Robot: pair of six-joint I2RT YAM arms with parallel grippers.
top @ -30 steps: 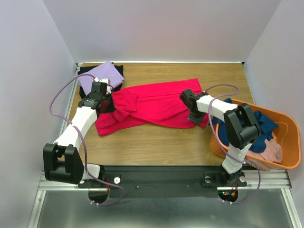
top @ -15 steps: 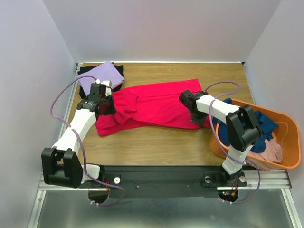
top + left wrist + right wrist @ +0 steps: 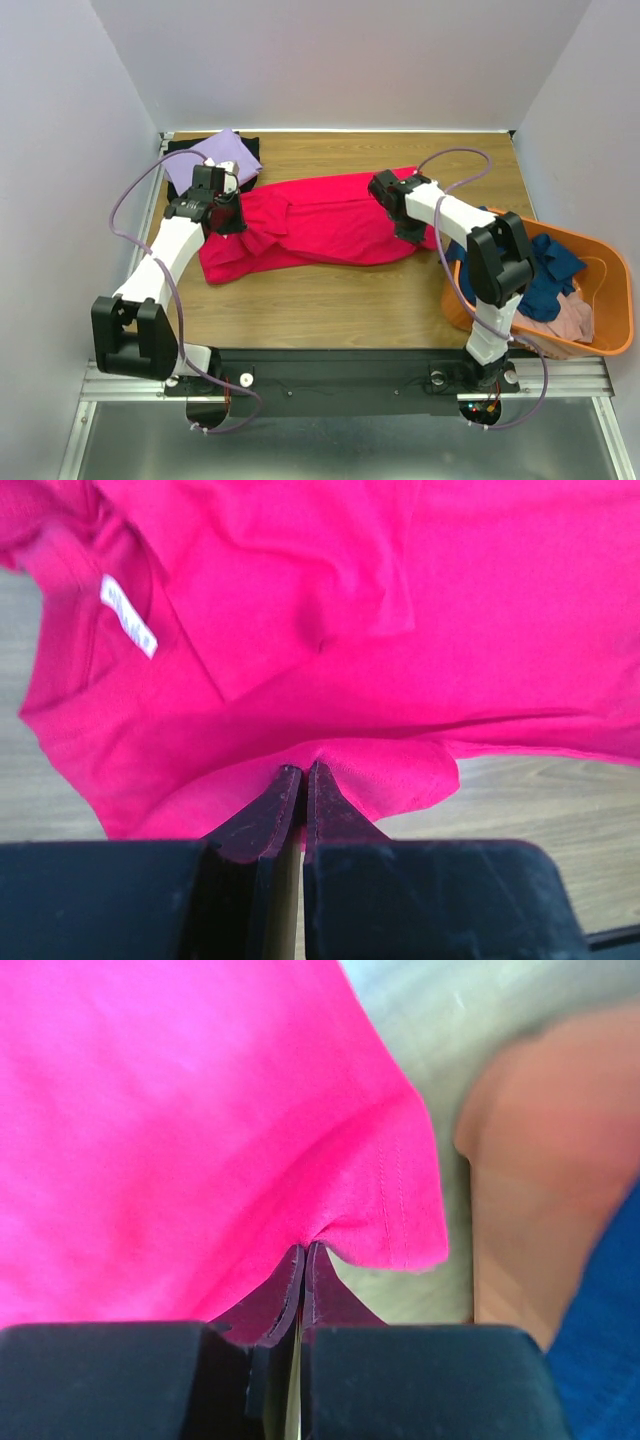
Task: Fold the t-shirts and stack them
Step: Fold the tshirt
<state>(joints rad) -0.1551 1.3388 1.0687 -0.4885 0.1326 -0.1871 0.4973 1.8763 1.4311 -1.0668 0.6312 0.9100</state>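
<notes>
Crimson shirt (image 3: 320, 225) lies rumpled across your wooden table (image 3: 330, 300) (pale walls (image 3: 330, 60) on three sides). Your left gripper (image 3: 302, 778) is clamped on its edge. Your right gripper (image 3: 303, 1258) is clamped on its hem near the orange tub (image 3: 612, 300).

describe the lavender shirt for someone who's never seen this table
Start at the wooden table and go to its far left corner. There the lavender shirt lies folded on a black shirt. Unlike the spread crimson shirt beside it, it is pale purple.
</notes>
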